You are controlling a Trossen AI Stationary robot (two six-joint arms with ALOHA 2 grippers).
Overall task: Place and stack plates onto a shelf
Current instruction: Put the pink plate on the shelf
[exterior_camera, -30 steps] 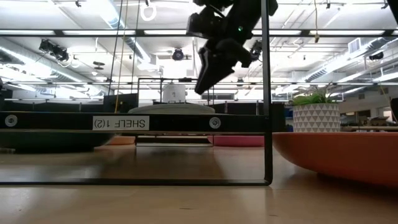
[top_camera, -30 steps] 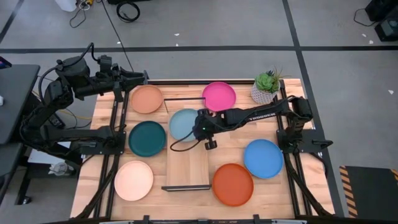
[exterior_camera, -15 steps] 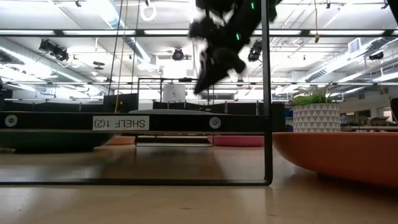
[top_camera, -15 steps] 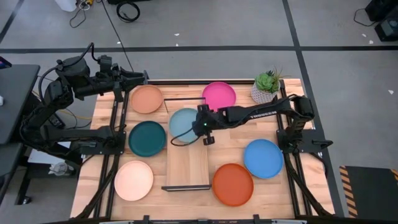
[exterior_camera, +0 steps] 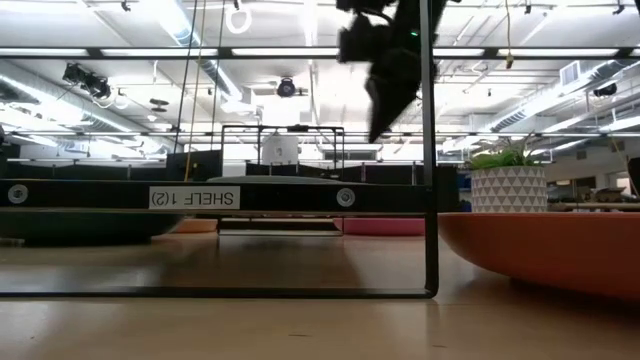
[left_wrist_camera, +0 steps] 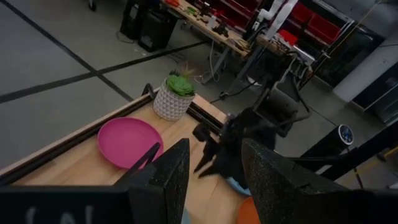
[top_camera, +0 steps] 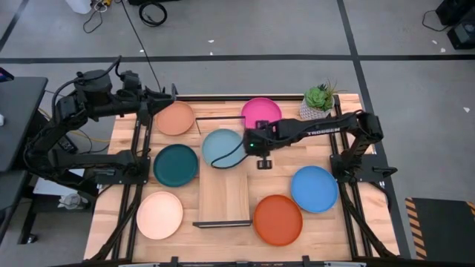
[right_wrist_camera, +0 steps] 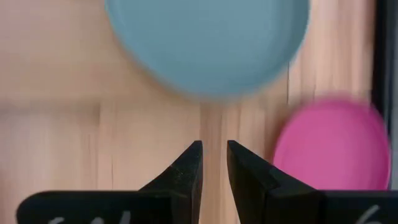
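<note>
High view: seven plates counted. One light blue plate (top_camera: 223, 147) sits on the shelf (top_camera: 223, 191), at its upper end, centre of frame. Six are off the shelf on the table (top_camera: 341, 230): magenta plate (top_camera: 261, 113) top centre, terracotta plate (top_camera: 175, 118) upper left, dark teal plate (top_camera: 176, 165) left of the shelf, pale peach plate (top_camera: 159, 215) lower left, red-orange plate (top_camera: 277, 219) lower centre, bright blue plate (top_camera: 314, 188) lower right. No grey plate seen in any view. One potted plant (top_camera: 318, 103) at the table's upper right corner.

Two arms. Right gripper (top_camera: 261, 153) hangs over the bare table just right of the shelf's upper end, below the magenta plate, holding nothing. In the right wrist view its fingers (right_wrist_camera: 189, 165) stand close together with a thin gap between them, above bare wood, with the light blue and magenta plates beyond. Left gripper (top_camera: 165, 97) sits at the upper left edge of the table by the terracotta plate; fingers apart with a moderate gap, holding nothing.

Change against 1.0 s ago: right gripper has shifted rightward, from over the shelf beside the light blue plate to off the shelf's right edge. Low view agrees: it now shows higher and farther right. Left gripper has lowered slightly. Light blue plate has settled lower onto the shelf; other plates unmoved.
</note>
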